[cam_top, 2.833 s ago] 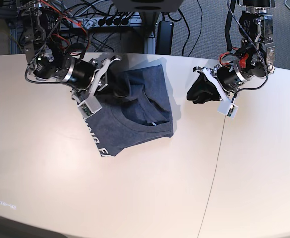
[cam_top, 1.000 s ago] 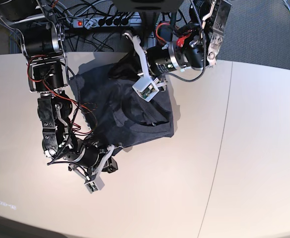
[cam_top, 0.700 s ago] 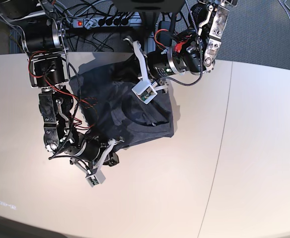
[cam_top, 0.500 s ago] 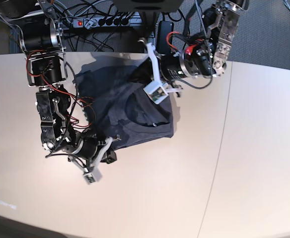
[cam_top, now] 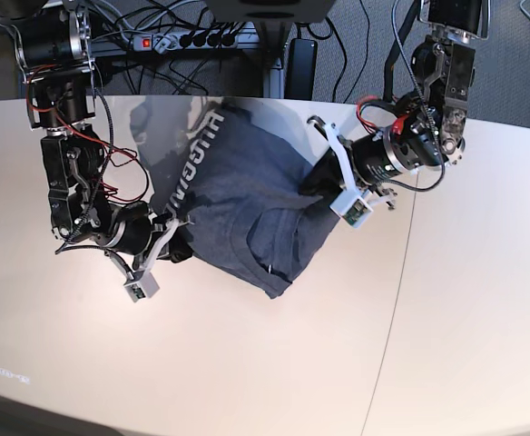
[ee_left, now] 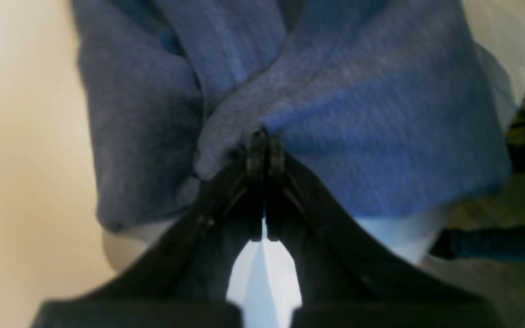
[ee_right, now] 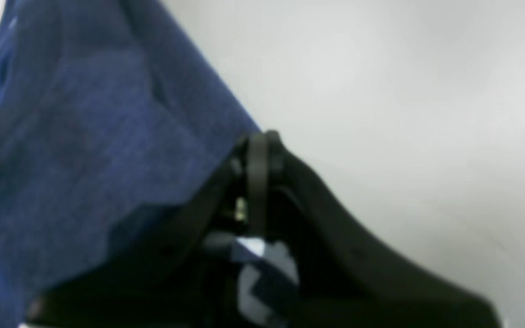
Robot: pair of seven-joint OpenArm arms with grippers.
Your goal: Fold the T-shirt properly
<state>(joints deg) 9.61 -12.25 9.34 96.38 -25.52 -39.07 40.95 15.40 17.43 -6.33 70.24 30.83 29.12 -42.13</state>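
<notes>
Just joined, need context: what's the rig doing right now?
Both arms are working a dark blue-grey T-shirt on the pale table. The left gripper is shut on fabric at one side, the right gripper is shut on an edge at the other, and the cloth hangs between them. White lettering faces up near the far edge. The shirt is bunched, not neatly folded yet.

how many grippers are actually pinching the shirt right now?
2. The left gripper is shut on the T-shirt at its edge nearest the table seam; the right gripper is shut on the opposite edge, on the base view's left.
</notes>
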